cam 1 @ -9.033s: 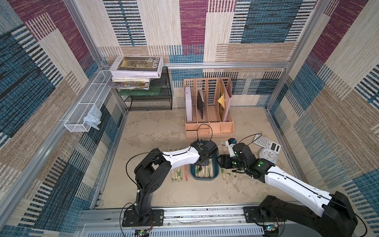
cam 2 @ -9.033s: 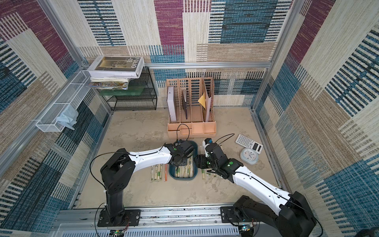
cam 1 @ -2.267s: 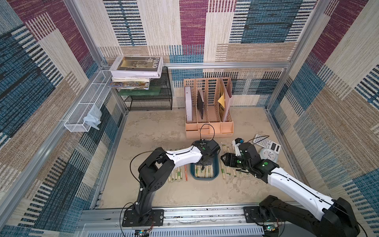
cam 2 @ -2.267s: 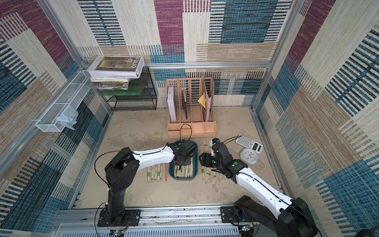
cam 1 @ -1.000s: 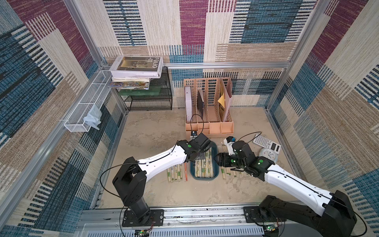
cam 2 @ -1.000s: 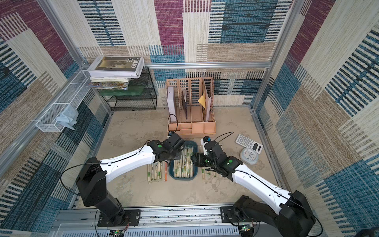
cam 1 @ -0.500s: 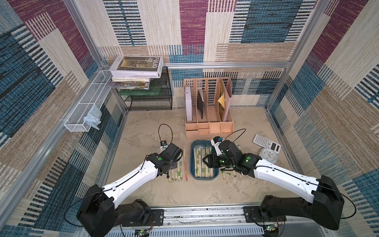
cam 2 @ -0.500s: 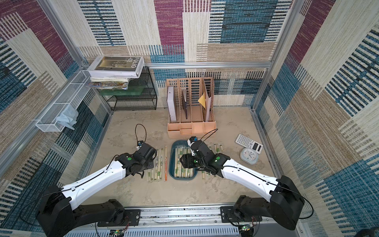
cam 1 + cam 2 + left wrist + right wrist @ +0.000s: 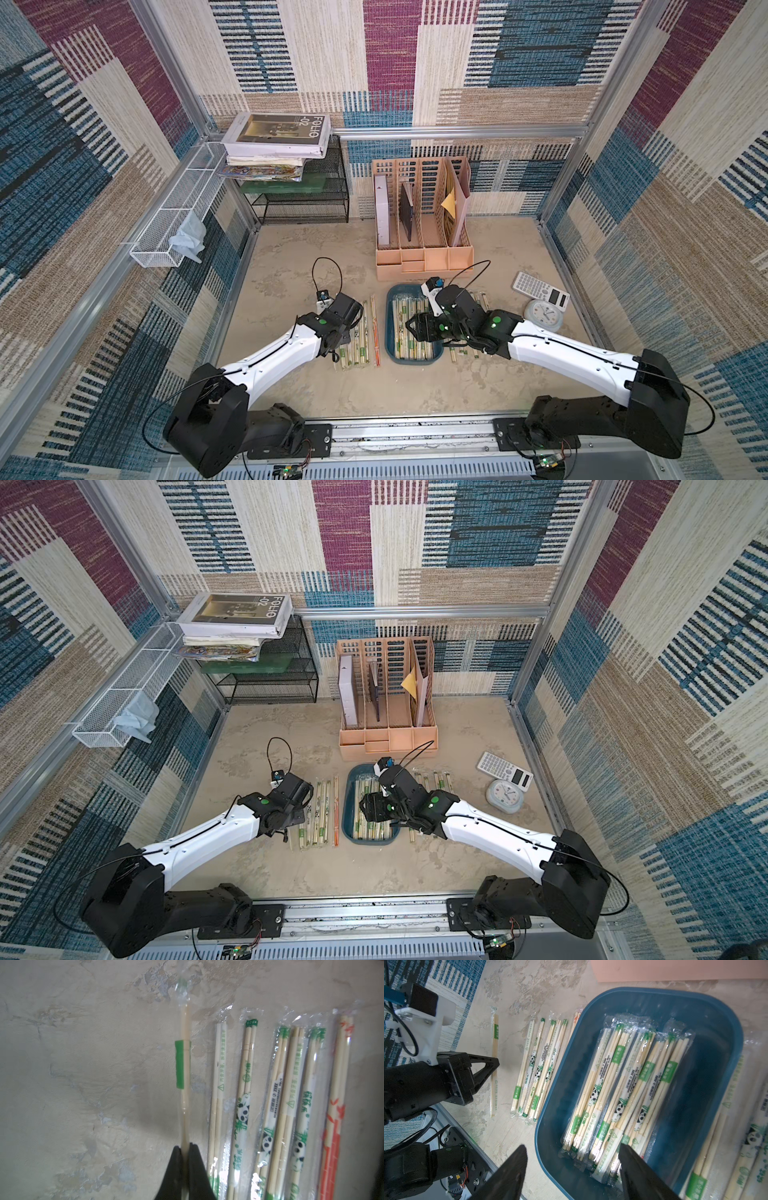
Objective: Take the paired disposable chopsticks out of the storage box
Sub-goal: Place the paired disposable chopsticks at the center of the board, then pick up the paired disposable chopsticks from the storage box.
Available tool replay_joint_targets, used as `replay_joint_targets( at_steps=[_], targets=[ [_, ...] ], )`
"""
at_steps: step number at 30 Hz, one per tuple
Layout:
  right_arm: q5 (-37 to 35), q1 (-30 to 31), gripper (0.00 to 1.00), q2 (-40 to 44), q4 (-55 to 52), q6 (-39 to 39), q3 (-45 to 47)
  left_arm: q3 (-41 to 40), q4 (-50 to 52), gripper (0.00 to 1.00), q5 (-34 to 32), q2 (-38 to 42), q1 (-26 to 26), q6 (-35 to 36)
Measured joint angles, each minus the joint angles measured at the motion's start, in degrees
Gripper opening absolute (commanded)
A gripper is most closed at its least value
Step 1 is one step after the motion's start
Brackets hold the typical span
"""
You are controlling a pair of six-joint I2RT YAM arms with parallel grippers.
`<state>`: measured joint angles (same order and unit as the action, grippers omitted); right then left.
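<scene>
1. While the left arm (image 9: 286, 351) reaches out beside the storage box (image 9: 390, 332), the left jaws are pressed together on one green-banded pair (image 9: 184, 1064) of chopsticks, pinching it near one end.
2. That pair runs parallel to a row of wrapped pairs (image 9: 270, 1095) laid out on the desk (image 9: 291, 257) btw it and the box. Can't tell if it touches the desk.
3. Row check: green prints, panda pics, and one orange-red pair (image 9: 336, 1105) on the side nearest the box.
4. Over to the right arm (image 9: 561, 349): right jaws spread wide, hovering over the box's near end, gripping nothing.
5. Inside the box, a thick bundle of wrapped pairs (image 9: 623, 1088) lies lengthwise, bunched to one side, w/ bare blue floor on the other.
6. More pairs (image 9: 440, 779) lie on the desk on the box's far side, partly under the right arm.
7. Box sits just in front of the peach file organizer (image 9: 424, 257); calculator (image 9: 540, 291) and clock (image 9: 543, 316) well off to the right.
</scene>
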<state>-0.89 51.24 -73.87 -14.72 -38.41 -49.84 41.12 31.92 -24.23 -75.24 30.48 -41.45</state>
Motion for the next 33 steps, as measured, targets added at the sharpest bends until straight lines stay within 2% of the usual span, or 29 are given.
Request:
replay_joint_targets(
  at_steps=[4,10,14,16,22,26,33],
  targets=[
    [-0.3,0.0,0.73,0.0,-0.2,0.0,0.1,-0.3,-2.0,0.08,0.0,-1.9,-0.7,1.0],
    [-0.6,0.0,0.73,0.0,-0.4,-0.2,0.2,-0.6,-3.9,0.22,0.5,-4.3,-1.1,1.9],
    [-0.6,0.0,0.73,0.0,-0.4,-0.3,0.2,0.4,-4.0,0.25,1.4,-5.3,-1.3,2.7],
    [-0.8,0.0,0.73,0.1,-0.5,-0.4,0.2,0.8,-3.9,0.26,1.6,-4.8,-1.4,2.7],
    [-1.4,-0.1,0.73,0.6,-0.9,-0.4,0.7,1.2,-2.3,0.38,1.9,0.2,-1.4,2.9],
    [-1.9,-0.4,0.73,0.6,-1.5,-0.4,0.9,2.8,-0.5,0.39,3.7,3.0,-1.4,2.9],
    [-2.4,-1.8,0.73,0.8,-2.0,0.2,1.1,5.2,0.7,0.39,10.7,4.4,-0.9,2.3]
  ],
)
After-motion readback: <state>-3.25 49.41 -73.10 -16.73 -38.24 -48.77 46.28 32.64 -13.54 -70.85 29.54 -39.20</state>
